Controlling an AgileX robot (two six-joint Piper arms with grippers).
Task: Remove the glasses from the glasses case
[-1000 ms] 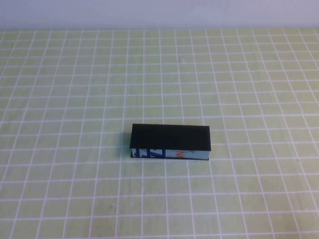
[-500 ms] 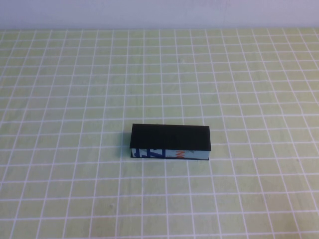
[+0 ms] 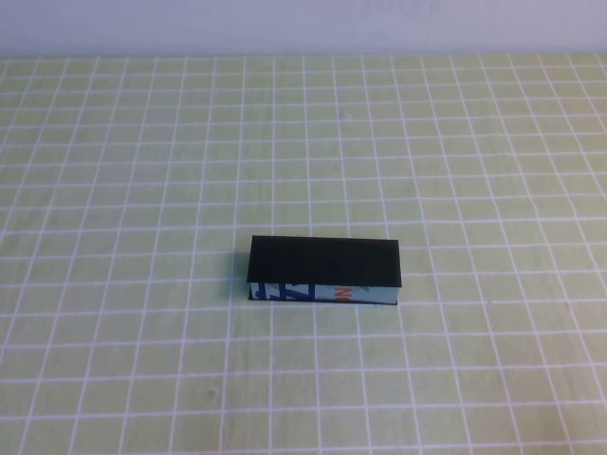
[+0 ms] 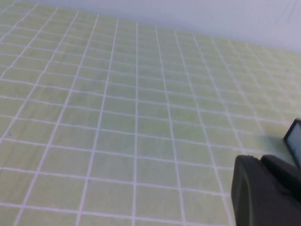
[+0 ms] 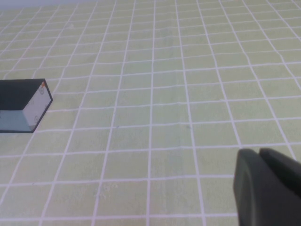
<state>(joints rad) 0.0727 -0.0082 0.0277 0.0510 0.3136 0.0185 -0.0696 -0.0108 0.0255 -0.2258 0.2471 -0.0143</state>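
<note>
A closed black glasses case [image 3: 324, 269] with a light blue printed side lies on the green checked cloth near the table's middle. Its end shows in the right wrist view [image 5: 23, 111], and a sliver shows in the left wrist view [image 4: 294, 141]. The glasses are hidden inside it. My left gripper [image 4: 261, 162] is shut and empty, off to the case's left. My right gripper [image 5: 258, 155] is shut and empty, off to the case's right. Neither gripper shows in the high view.
The green cloth with a white grid [image 3: 142, 171] covers the whole table. A pale wall [image 3: 303, 24] runs along the far edge.
</note>
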